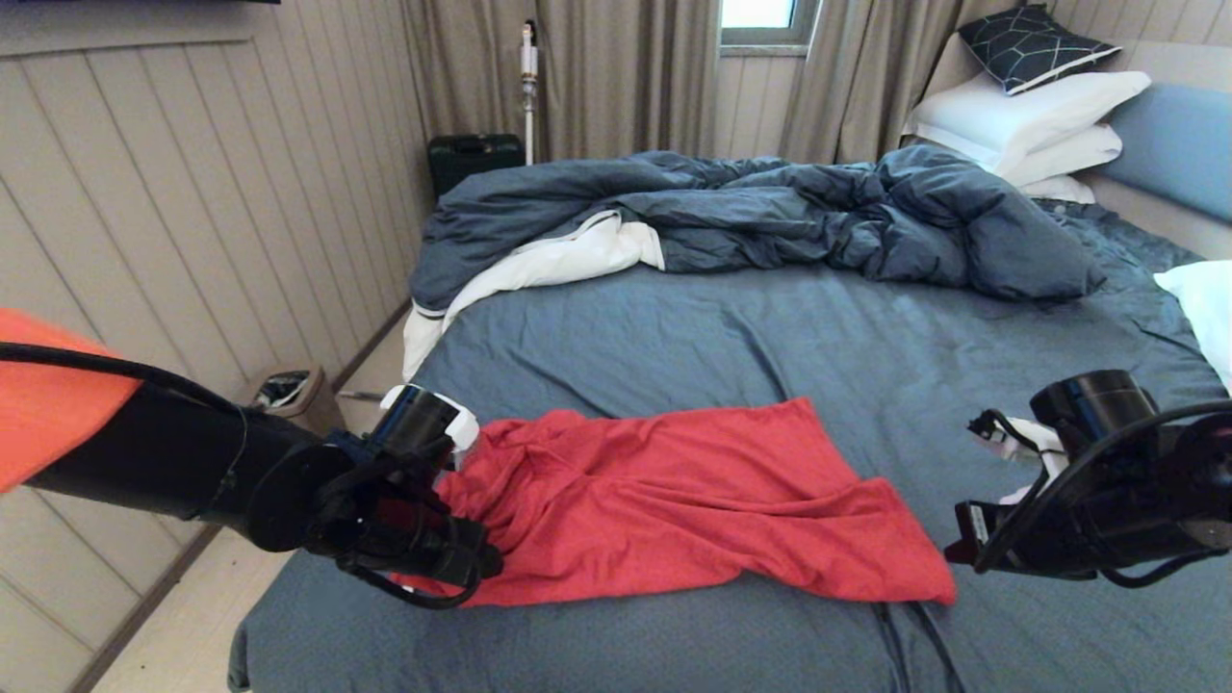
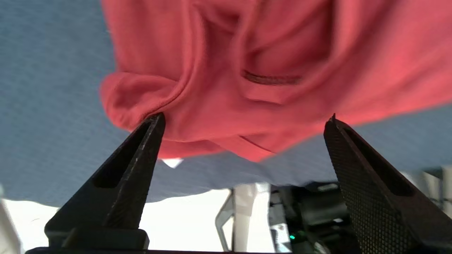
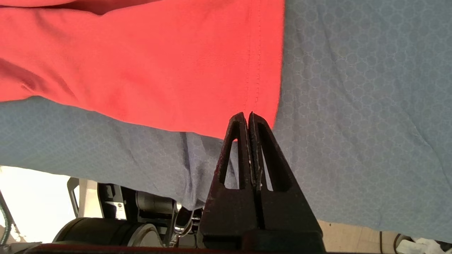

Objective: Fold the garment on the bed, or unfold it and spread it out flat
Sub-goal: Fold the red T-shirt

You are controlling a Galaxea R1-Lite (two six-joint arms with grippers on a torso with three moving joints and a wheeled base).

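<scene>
The red garment [image 1: 674,500] lies bunched in a long wrinkled band across the bed [image 1: 770,337], close to its front edge. At the band's left end my left gripper [image 1: 470,563] stands wide open. In the left wrist view the garment [image 2: 226,70] shows folds and a seam just beyond the left gripper [image 2: 245,119], and nothing is pinched. My right gripper [image 1: 964,544] hovers at the band's right corner. In the right wrist view the right gripper [image 3: 248,114] is shut, its tips at the stitched hem corner of the garment [image 3: 159,70], with no cloth seen between them.
A rumpled dark blue duvet [image 1: 770,212] lies across the far half of the bed, with white pillows [image 1: 1030,125] stacked at the back right. A wall panel runs along the left. On the floor beside it stand a small bin [image 1: 289,390] and a dark case [image 1: 472,159].
</scene>
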